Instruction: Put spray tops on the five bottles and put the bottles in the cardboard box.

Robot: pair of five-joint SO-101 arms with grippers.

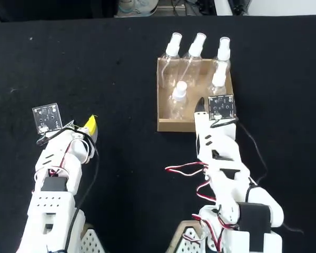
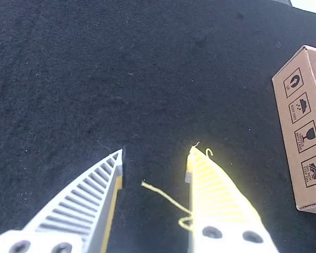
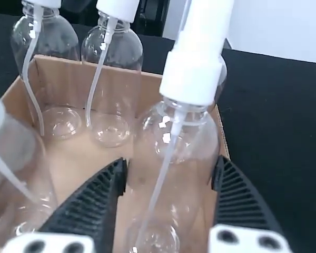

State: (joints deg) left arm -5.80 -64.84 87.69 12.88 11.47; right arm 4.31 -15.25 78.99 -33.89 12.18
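Observation:
The cardboard box stands right of centre and holds five clear bottles, each with a white spray top. Three stand along the far wall, one by the right wall, one in the near left corner. My right gripper reaches in over the box's near edge. In the right wrist view it is open, its black jaws either side of the right-hand bottle, a small gap showing on one side. My left gripper is open over bare cloth, far left of the box.
A black cloth covers the whole table. A loose yellow thread trails from the left gripper's yellow finger. Cables loop beside the right arm. Clutter lies past the table's far edge.

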